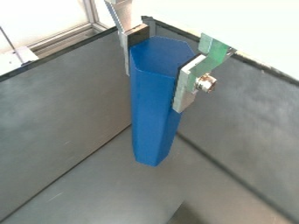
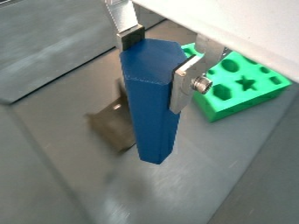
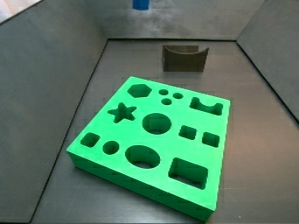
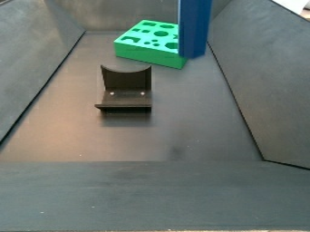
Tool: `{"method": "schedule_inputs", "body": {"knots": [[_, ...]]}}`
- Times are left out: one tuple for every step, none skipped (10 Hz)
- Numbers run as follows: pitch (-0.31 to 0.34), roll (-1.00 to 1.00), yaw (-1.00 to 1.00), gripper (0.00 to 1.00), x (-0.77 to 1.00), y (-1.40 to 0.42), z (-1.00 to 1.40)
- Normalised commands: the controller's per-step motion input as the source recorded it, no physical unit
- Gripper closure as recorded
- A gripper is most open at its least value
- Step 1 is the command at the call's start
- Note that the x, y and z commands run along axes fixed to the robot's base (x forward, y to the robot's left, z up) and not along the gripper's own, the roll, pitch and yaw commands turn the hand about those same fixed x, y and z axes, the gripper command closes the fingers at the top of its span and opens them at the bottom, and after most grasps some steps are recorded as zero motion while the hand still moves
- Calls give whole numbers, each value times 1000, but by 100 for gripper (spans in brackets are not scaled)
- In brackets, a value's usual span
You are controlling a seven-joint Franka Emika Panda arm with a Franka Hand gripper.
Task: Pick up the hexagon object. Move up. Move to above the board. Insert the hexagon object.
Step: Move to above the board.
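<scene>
The hexagon object [image 1: 155, 105] is a tall solid-blue rod hanging upright between my gripper's fingers in both wrist views [image 2: 153, 101]. My gripper [image 1: 158, 59] is shut on its upper end, one pad on each side [image 2: 158, 59]. The rod is lifted off the floor. In a side view only its lower tip [image 3: 140, 4] shows at the frame's upper edge; in a side view it hangs high at the right [image 4: 195, 29]. The green board [image 3: 156, 138] with its shaped holes lies flat on the floor, apart from the rod, and also shows in other views [image 4: 150, 43] [image 2: 239, 84].
A dark brown block with a curved notch [image 3: 184, 57] stands on the floor beyond the board, also seen in a side view [image 4: 123, 87] and below the rod in a wrist view [image 2: 112, 122]. Grey sloping walls [image 3: 70, 70] enclose the dark floor.
</scene>
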Motion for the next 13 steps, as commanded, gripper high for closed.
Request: {"method": "schedule_inputs", "body": {"knots": [[32,-9,-109,100,5,-1000,131],[33,-13,-65,100,5,-1000,132],[21,-21,-31,100,4,-1000,133],[15,-5,-12,100,2,-1000,135],[14,-9,-4,100,2,-1000,138],[13,-23,-1,100,3,-1000,140],[25,-10,2,100,6,-1000,144],[36,-2,6,100,7,-1000,149],[51,-5,5,100,10,-1000,158],[62,-13,5,100,13,-1000,160],[93,0,3,100,30,-1000,169],[108,-3,7,100,43,-1000,172],[128,11,5,100,80,-1000,181]]}}
